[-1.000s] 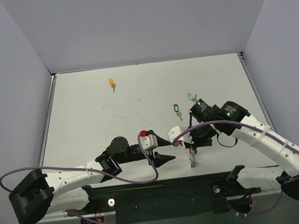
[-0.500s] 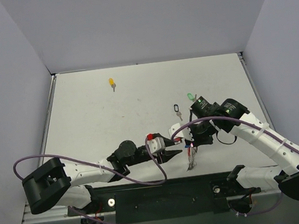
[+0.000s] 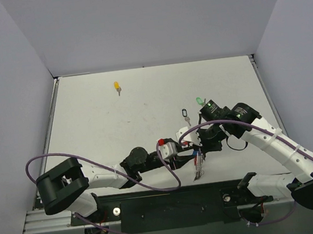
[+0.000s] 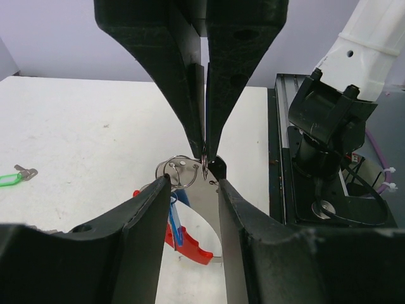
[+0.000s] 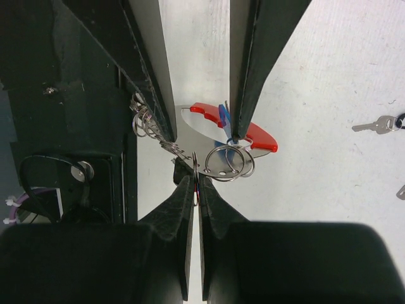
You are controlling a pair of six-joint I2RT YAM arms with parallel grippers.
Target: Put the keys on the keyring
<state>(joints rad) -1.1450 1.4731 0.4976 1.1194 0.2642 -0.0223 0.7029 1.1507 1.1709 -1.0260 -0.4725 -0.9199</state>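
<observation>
**Grippers meeting on the keyring**

Left gripper (image 4: 193, 183) has swung in and narrowed to half-open, its jaws straddling the keyring (image 5: 261, 137); whether it grips is unclear. Right gripper (image 5: 195, 180) pinches the keyring's silver loop near the front of the table (image 3: 143, 101). Threading looks close.

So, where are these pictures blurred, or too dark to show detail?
Left wrist view: the left claw is blurred up close, the keyring fairly sharp. Right wrist view: the right claw is nearly black, without detail. Top external view: even light, yet the yellow key is tiny.
</observation>
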